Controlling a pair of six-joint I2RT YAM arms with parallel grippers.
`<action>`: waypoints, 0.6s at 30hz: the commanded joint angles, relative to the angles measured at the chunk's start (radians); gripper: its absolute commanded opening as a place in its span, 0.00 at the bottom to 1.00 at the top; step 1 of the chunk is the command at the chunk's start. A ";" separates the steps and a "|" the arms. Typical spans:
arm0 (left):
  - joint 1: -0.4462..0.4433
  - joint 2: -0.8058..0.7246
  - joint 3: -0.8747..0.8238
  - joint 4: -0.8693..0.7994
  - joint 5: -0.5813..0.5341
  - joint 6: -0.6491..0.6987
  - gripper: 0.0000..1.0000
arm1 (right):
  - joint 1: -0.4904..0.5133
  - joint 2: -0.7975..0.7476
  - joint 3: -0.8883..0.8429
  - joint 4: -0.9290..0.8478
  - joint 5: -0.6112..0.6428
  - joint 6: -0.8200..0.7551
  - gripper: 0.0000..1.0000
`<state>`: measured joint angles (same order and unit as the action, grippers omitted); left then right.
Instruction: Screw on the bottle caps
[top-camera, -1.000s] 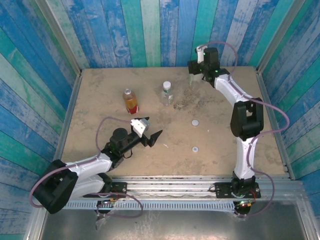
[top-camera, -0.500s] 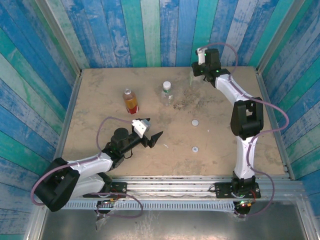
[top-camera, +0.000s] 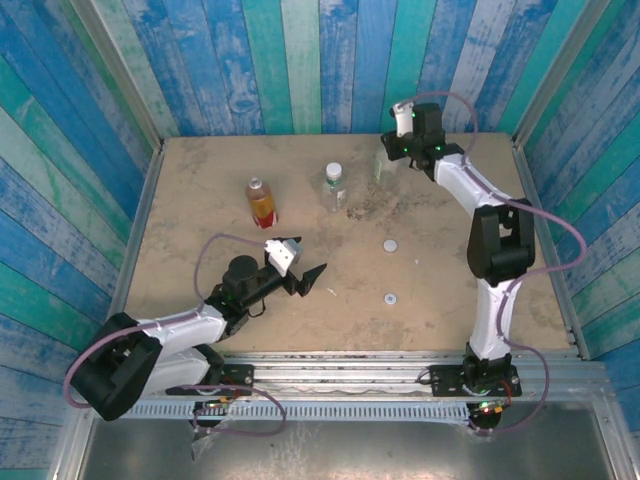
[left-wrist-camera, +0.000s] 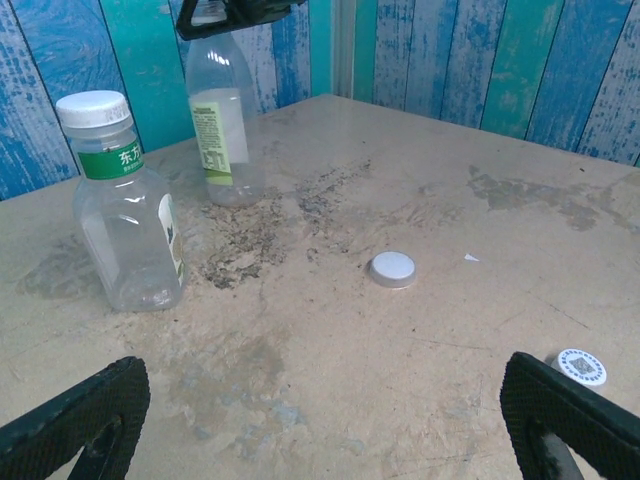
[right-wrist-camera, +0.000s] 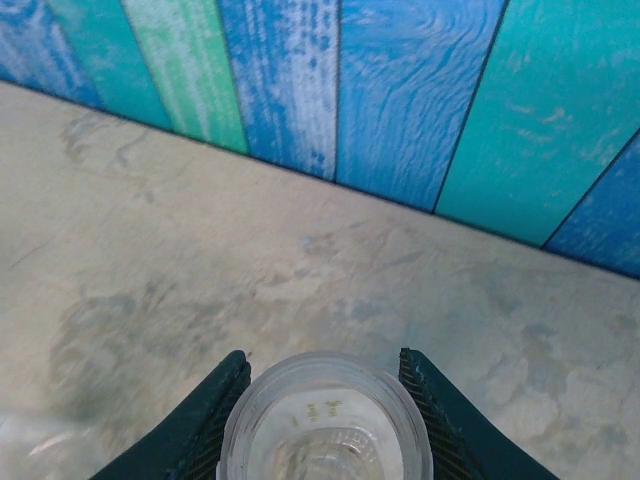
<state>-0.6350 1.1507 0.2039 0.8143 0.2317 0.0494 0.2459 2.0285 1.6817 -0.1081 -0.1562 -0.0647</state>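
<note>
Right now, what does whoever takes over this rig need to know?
Left gripper: open, empty, low over the table, near side.
Right gripper: shut on the tall bottle at its neck, by the far wall; the mouth is open.
Short bottle: capped, mid-table.
Orange bottle: left of it, looks uncapped.
Loose on the table, right of centre: far cap, near cap.
Done: one bottle capped.
Left: cap the tall and orange bottles.

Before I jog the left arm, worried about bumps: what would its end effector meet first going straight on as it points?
Probably the tall bottle held by the right gripper, left of centre ahead of the left end effector; depth is unclear.
</note>
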 joint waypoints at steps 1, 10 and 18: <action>0.000 0.033 0.020 0.067 0.036 -0.006 0.94 | 0.023 -0.140 -0.106 0.007 -0.043 -0.010 0.34; 0.000 0.141 0.064 0.164 0.124 -0.028 0.94 | 0.086 -0.511 -0.516 0.062 -0.143 -0.045 0.32; 0.008 0.242 0.125 0.203 0.217 0.017 0.94 | 0.187 -0.692 -0.684 -0.015 -0.422 -0.185 0.33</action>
<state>-0.6338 1.3472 0.2882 0.9806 0.3710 0.0334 0.3927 1.3628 1.0225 -0.0727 -0.4141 -0.1528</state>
